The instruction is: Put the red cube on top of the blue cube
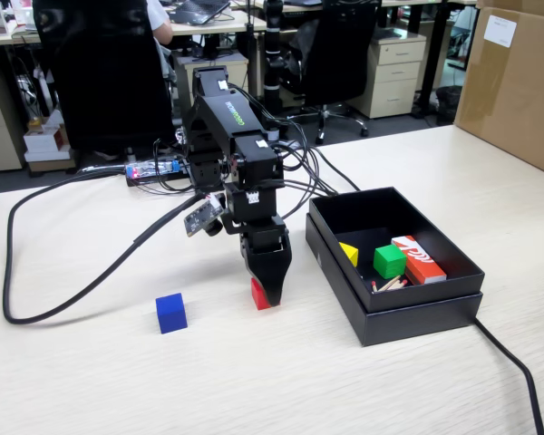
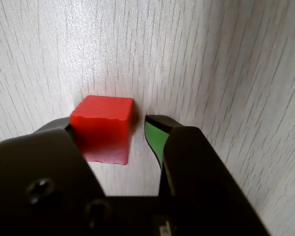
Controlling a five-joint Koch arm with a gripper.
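Office, desks, drawer pedestals (image 1: 396,72), black swivel chairs (image 1: 104,72), laptop (image 1: 198,11)

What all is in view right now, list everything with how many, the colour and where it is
red cube: one, red, on the table between the end effector's jaws
blue cube: one, dark blue, on the table, left of the red cube in the fixed view
box: one, black, open, on the table right of the arm
green cube: one, green, inside the box
yellow piece: one, yellow, inside the box
red-orange box: one, white markings, inside the box
table: one, pale wood
end effector: one, black, open, a gap on one side of the red cube
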